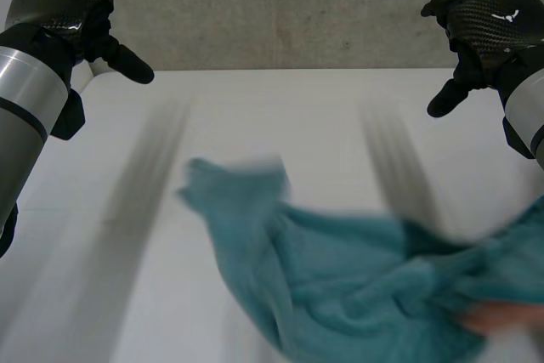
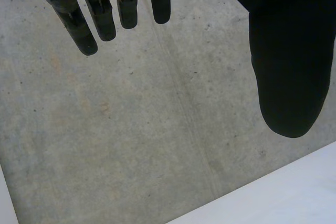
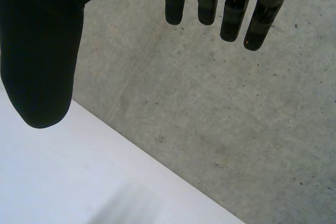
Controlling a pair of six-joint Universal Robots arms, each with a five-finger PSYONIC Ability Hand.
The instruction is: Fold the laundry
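Folding looks not yet begun: the teal towel (image 1: pixel 357 286) lies crumpled in a heap on the white table (image 1: pixel 110 235), toward its near right part, with no flat edge or crease showing (a person's hand (image 1: pixel 501 316) seems to touch its near right end). Spreading and every fold are left to do. The left hand (image 1: pixel 72 2) and right hand (image 1: pixel 489 23) hover raised over the table's far corners, well apart from the towel. Both are released, fingers (image 2: pixel 79 19) straight, thumbs apart, grasping nothing, facing the concrete wall (image 2: pixel 131 129).
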